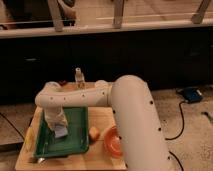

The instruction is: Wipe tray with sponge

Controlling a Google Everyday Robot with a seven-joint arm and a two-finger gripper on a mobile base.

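Observation:
The green tray (75,145) lies on the left part of a wooden table. My white arm reaches in from the right, bends over the tray's far left corner and points down into it. My gripper (58,126) is over the middle of the tray, shut on the light-blue sponge (61,132), which presses on the tray floor. The arm hides the tray's far rim.
A yellow-orange block (94,132) lies just right of the tray. An orange bowl (112,142) sits further right, partly behind my arm. A small clear bottle (78,77) stands at the back of the wooden table (100,119). A pale yellow thing (29,140) lies at the tray's left rim.

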